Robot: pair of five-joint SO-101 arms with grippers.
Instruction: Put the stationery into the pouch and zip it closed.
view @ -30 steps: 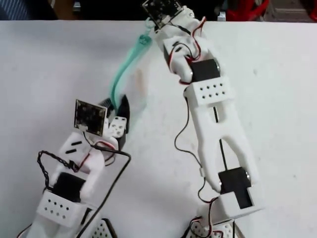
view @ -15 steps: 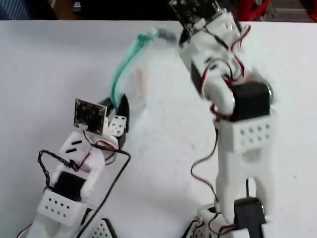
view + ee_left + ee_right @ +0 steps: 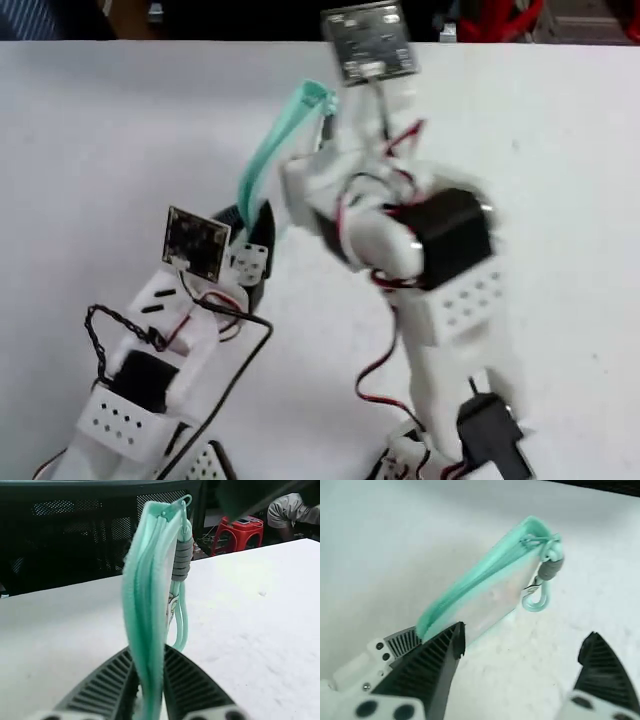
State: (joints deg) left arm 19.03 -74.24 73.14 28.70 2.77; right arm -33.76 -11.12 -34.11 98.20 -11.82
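Note:
The pouch (image 3: 275, 150) is clear with a teal zipper edge and stands on edge above the white table. My left gripper (image 3: 250, 218) is shut on its near end, and the teal edge runs up between the ribbed fingers (image 3: 112, 680) in the left wrist view. At the pouch's far end (image 3: 150, 555) are the slider and a grey bead with a teal cord loop (image 3: 181, 562). My right gripper (image 3: 525, 635) hangs open just above the pouch (image 3: 485, 592), beside the pull cord (image 3: 545, 575). I cannot make out what is inside the pouch.
The right arm (image 3: 430, 240) bends over the middle of the table (image 3: 90, 130) and hides part of it. A black cable (image 3: 240, 345) loops off the left arm. The table's far edge (image 3: 150, 42) lies close behind the pouch. A red stool (image 3: 235, 530) stands beyond the table.
The right arm has folded in, bringing its wrist over the pouch's far end. The pouch and left gripper have shifted slightly right.

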